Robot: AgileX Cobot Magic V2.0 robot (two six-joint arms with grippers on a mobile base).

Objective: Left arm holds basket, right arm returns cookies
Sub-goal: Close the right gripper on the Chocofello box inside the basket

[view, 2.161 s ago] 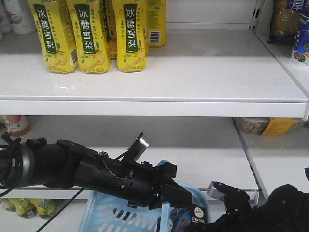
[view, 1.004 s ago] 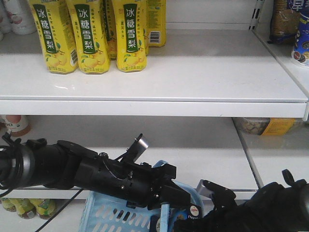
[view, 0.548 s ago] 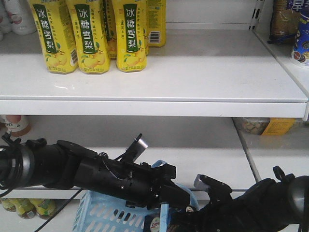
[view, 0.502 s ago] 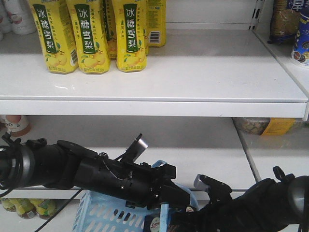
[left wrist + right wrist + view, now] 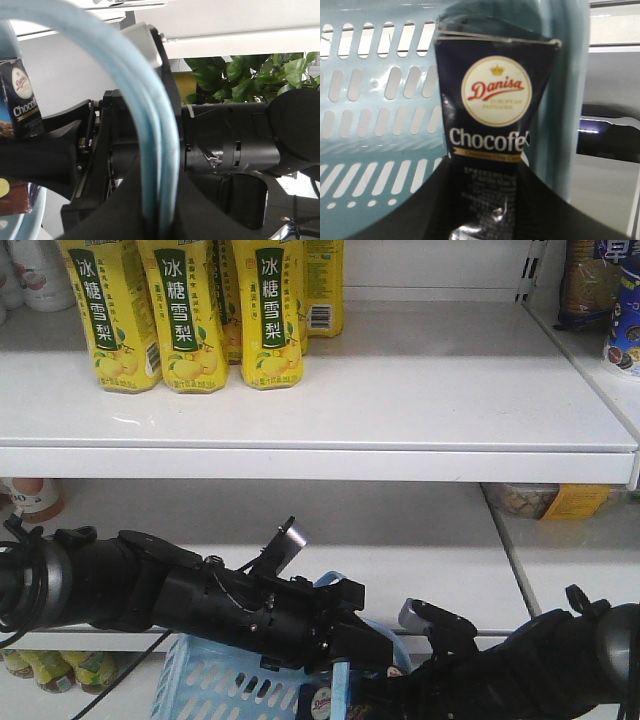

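Navy cookies [image 5: 492,115] box sits upright, pinched in my R gripper [image 5: 485,210], w/ slotted wall of the light blue basket [image 5: 370,150] right behind it & my L gripper [image 5: 350,648] clamped on its handle.

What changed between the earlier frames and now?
The right arm swung left along the bottom of the front view, taking the cookie box with it; the basket edged left too. The left gripper stays shut on the basket handle; the yellow drinks on the shelf haven't moved.
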